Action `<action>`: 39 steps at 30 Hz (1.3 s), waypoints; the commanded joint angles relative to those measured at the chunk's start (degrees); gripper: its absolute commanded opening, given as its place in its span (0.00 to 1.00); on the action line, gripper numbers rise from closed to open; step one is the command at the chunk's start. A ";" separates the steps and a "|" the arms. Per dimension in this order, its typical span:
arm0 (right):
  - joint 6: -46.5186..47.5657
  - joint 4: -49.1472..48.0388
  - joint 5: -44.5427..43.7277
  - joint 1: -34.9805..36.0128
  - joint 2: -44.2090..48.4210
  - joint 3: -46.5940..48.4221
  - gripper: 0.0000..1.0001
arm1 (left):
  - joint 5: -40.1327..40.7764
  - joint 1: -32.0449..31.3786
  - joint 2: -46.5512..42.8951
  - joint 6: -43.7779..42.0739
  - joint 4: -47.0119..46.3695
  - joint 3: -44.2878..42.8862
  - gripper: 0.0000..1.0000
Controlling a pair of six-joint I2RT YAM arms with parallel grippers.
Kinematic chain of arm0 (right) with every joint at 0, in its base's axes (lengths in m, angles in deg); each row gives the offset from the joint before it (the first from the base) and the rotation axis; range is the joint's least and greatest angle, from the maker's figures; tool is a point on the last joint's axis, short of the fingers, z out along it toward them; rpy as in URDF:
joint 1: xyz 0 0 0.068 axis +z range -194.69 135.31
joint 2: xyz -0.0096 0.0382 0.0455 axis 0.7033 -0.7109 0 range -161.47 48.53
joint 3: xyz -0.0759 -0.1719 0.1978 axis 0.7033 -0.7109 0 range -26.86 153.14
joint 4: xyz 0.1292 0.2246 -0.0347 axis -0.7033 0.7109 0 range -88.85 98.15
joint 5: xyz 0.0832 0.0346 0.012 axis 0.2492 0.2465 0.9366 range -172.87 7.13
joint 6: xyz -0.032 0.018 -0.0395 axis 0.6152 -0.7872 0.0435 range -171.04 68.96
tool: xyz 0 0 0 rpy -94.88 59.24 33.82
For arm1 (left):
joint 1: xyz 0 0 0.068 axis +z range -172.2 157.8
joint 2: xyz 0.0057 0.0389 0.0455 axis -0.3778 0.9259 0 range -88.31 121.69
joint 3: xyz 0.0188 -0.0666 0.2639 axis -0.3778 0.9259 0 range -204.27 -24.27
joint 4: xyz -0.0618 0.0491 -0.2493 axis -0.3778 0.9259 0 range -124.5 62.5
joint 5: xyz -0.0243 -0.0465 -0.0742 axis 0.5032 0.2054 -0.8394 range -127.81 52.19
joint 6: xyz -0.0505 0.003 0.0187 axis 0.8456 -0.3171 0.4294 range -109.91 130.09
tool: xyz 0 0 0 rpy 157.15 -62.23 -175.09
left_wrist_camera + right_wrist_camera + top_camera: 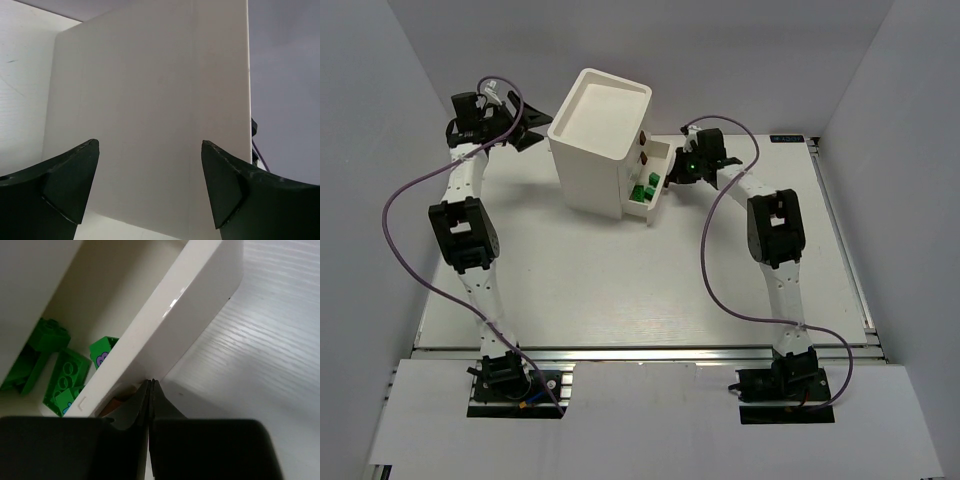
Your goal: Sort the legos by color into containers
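The white cabinet (600, 130) stands at the back middle of the table. Its bottom drawer (658, 205) is pulled part-way out and holds several dark green legos (646, 190), also seen in the right wrist view (65, 377). My right gripper (673, 177) is shut and empty, its tips (151, 383) against the drawer's white front (180, 315) beside the brown knob (120, 402). My left gripper (532, 135) is open at the cabinet's left side, with the plain white wall (150, 90) between its fingers (75, 180). No yellow-green or purple legos show.
Two more brown knobs (644, 146) mark the shut upper drawers. The cabinet top is a shallow empty tray (605, 105). Purple cables loop beside both arms. Grey walls close in at the left, right and back.
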 commanded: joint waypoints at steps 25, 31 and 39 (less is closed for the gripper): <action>-13.66 -11.06 4.43 4.62 -8.25 13.46 0.00 | 9.36 -4.20 -6.52 -7.35 9.69 2.94 0.92; 2.58 -5.59 -8.50 1.54 6.31 0.13 0.41 | 34.82 -1.73 -15.48 -6.04 17.51 7.95 0.97; 14.57 0.18 -12.83 -1.28 28.06 -20.56 0.89 | 34.71 -2.09 -38.85 -6.91 7.08 32.80 0.98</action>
